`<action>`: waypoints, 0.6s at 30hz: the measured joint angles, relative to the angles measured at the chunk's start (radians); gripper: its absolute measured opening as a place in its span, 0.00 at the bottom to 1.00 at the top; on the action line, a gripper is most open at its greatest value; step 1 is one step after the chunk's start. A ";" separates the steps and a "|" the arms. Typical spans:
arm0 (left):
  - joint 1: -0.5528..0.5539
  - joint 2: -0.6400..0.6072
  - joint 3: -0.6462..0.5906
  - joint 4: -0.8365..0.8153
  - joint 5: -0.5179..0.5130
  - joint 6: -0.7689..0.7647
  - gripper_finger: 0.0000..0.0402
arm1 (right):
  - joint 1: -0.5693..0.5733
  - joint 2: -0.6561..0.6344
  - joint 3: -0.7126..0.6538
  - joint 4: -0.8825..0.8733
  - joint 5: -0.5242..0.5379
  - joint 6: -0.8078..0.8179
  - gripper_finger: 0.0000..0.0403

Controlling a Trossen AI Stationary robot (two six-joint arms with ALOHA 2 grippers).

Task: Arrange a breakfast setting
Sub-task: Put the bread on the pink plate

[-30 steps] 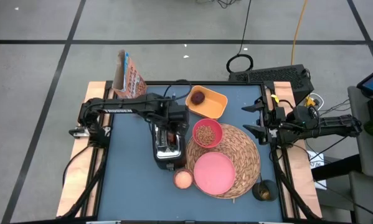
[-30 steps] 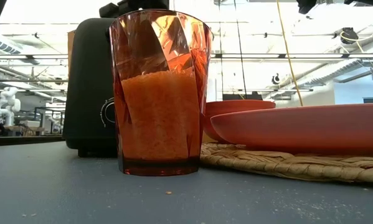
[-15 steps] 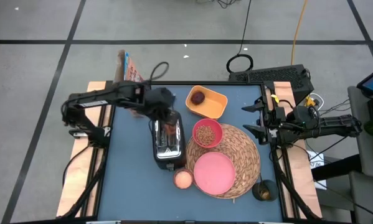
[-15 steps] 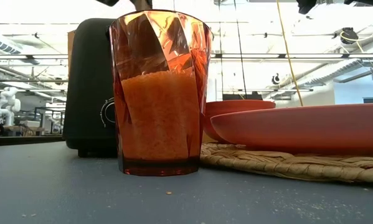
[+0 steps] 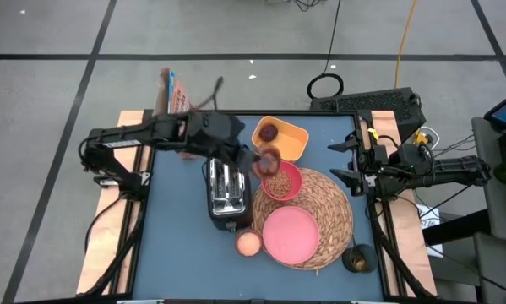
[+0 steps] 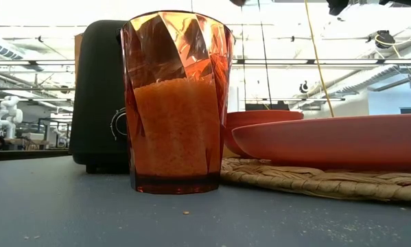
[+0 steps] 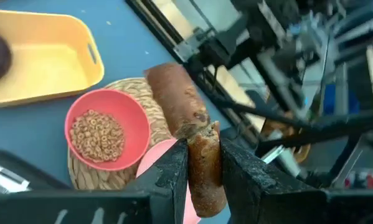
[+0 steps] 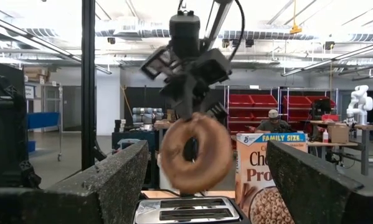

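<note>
The brown ring-shaped bread (image 8: 195,152) hangs in my left gripper (image 5: 261,160), which is shut on it above the gap between the black toaster (image 5: 227,190) and the pink bowl (image 5: 280,180) of cereal rings. The bowl and the flat pink plate (image 5: 291,235) rest on the round straw placemat (image 5: 333,211). A dark-red fruit (image 5: 269,132) lies in a yellow tray (image 5: 293,143) at the far side. My right gripper (image 5: 351,160) waits open at the table's right edge. My left gripper pinches the bread between its two fingers (image 7: 174,168), one on each flat face of the ring (image 7: 202,158), seen edge-on in the left wrist view. The fingers come slanting down from the table's left. The ring hangs upright, clear of the toaster and the bowl.
An orange tumbler (image 5: 248,243) filled with orange liquid stands near the front edge beside the plate. A cereal box (image 5: 175,97) stands at the far left corner. A small dark object (image 5: 356,260) lies at the placemat's near right. Bare blue table lies at the near left.
My left gripper has risen from the toaster's slots with the bread, tipped from pointing down toward level, and swung toward the table's right, over the bowl's edge. The bread has come up clear of the toaster.
</note>
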 joint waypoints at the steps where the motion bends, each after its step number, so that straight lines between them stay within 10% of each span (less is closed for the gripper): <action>1: -0.010 0.014 0.000 0.011 0.000 0.026 0.22 | 0.000 0.000 0.000 0.000 0.000 0.000 0.79; 18: -0.196 0.255 0.000 0.201 -0.134 0.555 0.22 | 0.000 -0.002 0.000 0.020 0.000 0.054 0.79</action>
